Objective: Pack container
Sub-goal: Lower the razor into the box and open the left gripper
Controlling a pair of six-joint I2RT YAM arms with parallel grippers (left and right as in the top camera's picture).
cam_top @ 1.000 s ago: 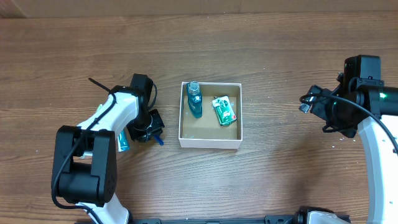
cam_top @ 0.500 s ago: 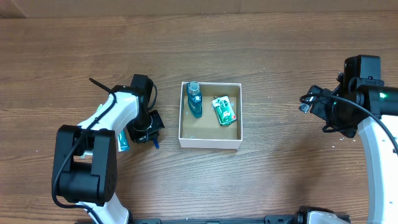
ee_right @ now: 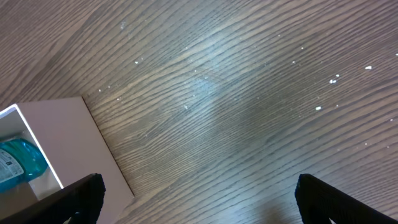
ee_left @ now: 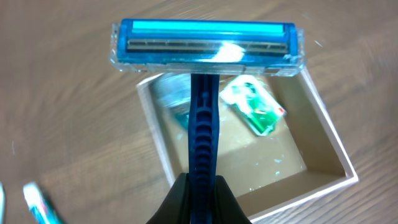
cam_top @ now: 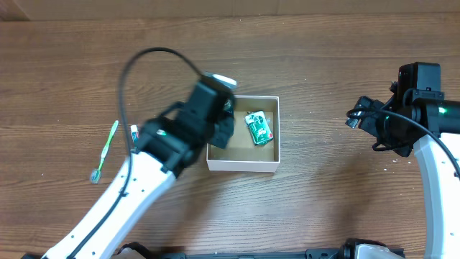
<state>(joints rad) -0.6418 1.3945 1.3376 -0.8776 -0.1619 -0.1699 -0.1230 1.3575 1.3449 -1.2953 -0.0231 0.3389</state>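
Observation:
The container (cam_top: 243,165) is a square white-walled box with a brown floor at the table's middle. A green packet (cam_top: 259,128) lies in it. My left gripper (cam_top: 218,121) hovers over its left half, shut on the handle of a blue razor (ee_left: 203,124), whose head (cam_top: 224,79) points to the far side. The left wrist view shows the gripper (ee_left: 201,190), the container (ee_left: 323,112) below, the packet (ee_left: 255,106) and a blurred blue bottle (ee_left: 173,99). My right gripper (cam_top: 357,119) is open and empty, off to the container's right (ee_right: 199,199).
A green toothbrush (cam_top: 105,150) and a small tube (cam_top: 134,132) lie on the wood left of the container. The right wrist view shows the container's wall (ee_right: 59,143) and the blue bottle (ee_right: 18,162) inside.
My left arm has lifted and swung right with the razor, from the table left of the container to above its left half. The right arm has not moved.

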